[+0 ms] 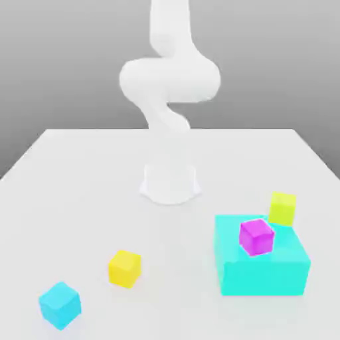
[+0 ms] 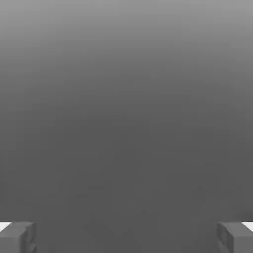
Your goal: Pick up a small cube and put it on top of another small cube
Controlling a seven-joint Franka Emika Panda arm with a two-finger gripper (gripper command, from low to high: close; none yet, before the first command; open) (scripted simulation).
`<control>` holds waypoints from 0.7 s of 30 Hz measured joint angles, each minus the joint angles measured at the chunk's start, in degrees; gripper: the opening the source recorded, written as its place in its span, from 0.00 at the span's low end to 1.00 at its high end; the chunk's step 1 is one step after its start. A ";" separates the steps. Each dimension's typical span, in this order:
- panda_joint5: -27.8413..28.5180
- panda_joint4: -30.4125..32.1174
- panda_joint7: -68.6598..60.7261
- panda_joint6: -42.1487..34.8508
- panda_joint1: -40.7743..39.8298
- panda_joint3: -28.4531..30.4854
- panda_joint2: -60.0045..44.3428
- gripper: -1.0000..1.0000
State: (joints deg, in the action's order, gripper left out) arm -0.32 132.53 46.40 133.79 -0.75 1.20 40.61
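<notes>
Small cyan cube (image 1: 60,305) sat on the white bench (image 1: 80,199) at the exterior view's near left corner, untouched. Golden-yellow cube (image 1: 125,268) lay just beside it, toward the right. Lime cube (image 1: 282,208) stood well apart on the right, on the back right corner of the large turquoise block (image 1: 265,269) (magenta cube (image 1: 256,236) on top). Claw (image 2: 126,237) was released, fingers (image 2: 17,236) spread wide, nothing between.
</notes>
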 joint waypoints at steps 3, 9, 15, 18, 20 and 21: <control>-0.51 0.94 0.64 2.52 -1.09 1.43 -6.54 0.50; -1.68 2.73 1.71 7.34 -3.07 4.37 -19.02 0.50; -3.32 4.51 2.43 12.12 -5.15 7.22 -31.48 0.50; -4.34 5.39 2.66 14.50 -6.78 8.45 -37.74 0.50; -5.03 5.98 2.79 16.09 -8.29 8.95 -41.91 0.50; -5.36 6.28 2.88 16.88 -8.72 9.15 -44.00 0.50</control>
State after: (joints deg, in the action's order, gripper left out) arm -5.67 138.81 49.27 150.67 -9.47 10.35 -3.39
